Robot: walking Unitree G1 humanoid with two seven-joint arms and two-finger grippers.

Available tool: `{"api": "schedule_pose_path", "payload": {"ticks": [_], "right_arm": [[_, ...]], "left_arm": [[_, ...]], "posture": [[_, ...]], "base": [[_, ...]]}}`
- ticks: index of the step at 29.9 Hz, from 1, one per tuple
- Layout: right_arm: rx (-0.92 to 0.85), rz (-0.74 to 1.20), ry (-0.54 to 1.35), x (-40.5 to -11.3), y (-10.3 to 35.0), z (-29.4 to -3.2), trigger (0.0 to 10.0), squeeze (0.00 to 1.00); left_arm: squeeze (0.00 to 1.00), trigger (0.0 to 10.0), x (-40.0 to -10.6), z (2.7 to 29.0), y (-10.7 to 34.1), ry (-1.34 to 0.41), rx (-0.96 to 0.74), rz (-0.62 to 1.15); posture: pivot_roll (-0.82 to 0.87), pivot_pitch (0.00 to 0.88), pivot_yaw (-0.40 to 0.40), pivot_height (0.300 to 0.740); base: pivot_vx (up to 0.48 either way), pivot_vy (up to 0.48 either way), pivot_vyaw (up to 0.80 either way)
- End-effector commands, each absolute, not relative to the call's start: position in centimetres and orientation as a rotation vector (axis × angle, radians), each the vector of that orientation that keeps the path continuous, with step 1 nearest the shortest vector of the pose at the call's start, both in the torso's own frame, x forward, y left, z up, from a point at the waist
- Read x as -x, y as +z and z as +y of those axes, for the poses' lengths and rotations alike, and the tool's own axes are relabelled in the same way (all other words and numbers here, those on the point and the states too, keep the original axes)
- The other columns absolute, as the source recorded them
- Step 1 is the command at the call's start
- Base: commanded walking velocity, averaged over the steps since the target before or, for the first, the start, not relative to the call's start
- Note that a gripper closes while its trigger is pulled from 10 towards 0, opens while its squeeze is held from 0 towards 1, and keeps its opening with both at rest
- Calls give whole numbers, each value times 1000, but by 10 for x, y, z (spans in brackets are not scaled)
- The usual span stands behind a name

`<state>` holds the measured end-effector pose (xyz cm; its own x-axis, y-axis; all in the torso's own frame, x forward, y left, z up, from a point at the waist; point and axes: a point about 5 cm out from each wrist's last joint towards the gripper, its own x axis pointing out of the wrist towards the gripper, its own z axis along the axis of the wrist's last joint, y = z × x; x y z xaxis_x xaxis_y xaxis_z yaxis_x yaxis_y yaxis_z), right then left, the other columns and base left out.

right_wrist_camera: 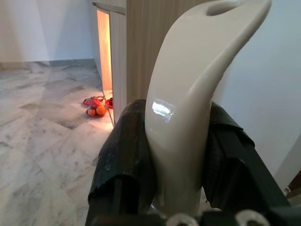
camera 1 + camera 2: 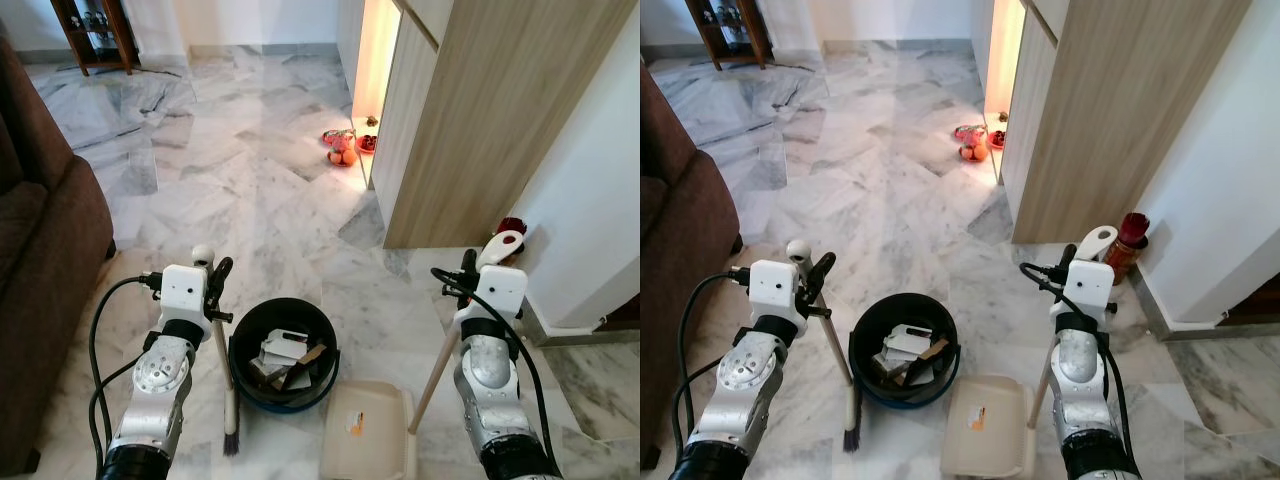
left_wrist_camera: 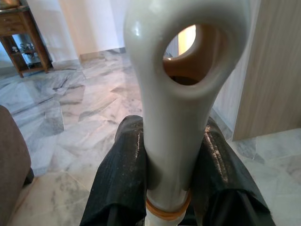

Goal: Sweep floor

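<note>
My left gripper (image 2: pixel 213 270) is shut on the broom (image 2: pixel 222 360), just below its white looped handle top (image 3: pixel 181 89). The stick runs down to a dark brush (image 2: pixel 231 440) resting on the marble floor beside the black bin (image 2: pixel 285 302). The bin holds paper and cardboard scraps. My right gripper (image 2: pixel 482 264) is shut on the curved white handle top (image 1: pixel 188 113) of the dustpan. Its stick slants down to the beige pan (image 2: pixel 372 440), which lies on the floor right of the bin with a small orange scrap (image 2: pixel 353 423) in it. Black fingers (image 3: pixel 120 183) (image 1: pixel 124 150) press both sides of each handle.
A brown sofa (image 2: pixel 45 250) fills the left side. A wooden cabinet (image 2: pixel 470 120) and a white wall (image 2: pixel 590 180) stand at the right, with a red jar (image 2: pixel 512 227) at the corner. Oranges and red items (image 2: pixel 343 148) lie by the lit cabinet gap. Open marble floor stretches ahead.
</note>
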<state>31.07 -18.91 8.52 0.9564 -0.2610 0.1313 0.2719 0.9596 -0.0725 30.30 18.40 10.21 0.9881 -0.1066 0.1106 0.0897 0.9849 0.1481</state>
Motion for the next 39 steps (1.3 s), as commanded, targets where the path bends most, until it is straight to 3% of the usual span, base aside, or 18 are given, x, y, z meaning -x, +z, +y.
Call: {"api": "schedule_pose_path", "payload": {"ticks": [1,26,39], "right_arm": [[83,-160,-267,-314,92,-187,10000,0],[67,-176,-206,-327,102,-177,10000,0],[67,-160,-203,-325,98,-179,10000,0]], "left_arm": [[0,10000,-307,185,113,-106,-145,-173],[0,10000,-312,188,123,-77,-164,-208],[0,10000,-309,186,121,-76,-162,-206]], "posture": [[-170,31,14,740],[-68,101,-20,740],[-68,115,-30,740]], "base": [[0,0,0],[0,0,0],[-256,0,0]]}}
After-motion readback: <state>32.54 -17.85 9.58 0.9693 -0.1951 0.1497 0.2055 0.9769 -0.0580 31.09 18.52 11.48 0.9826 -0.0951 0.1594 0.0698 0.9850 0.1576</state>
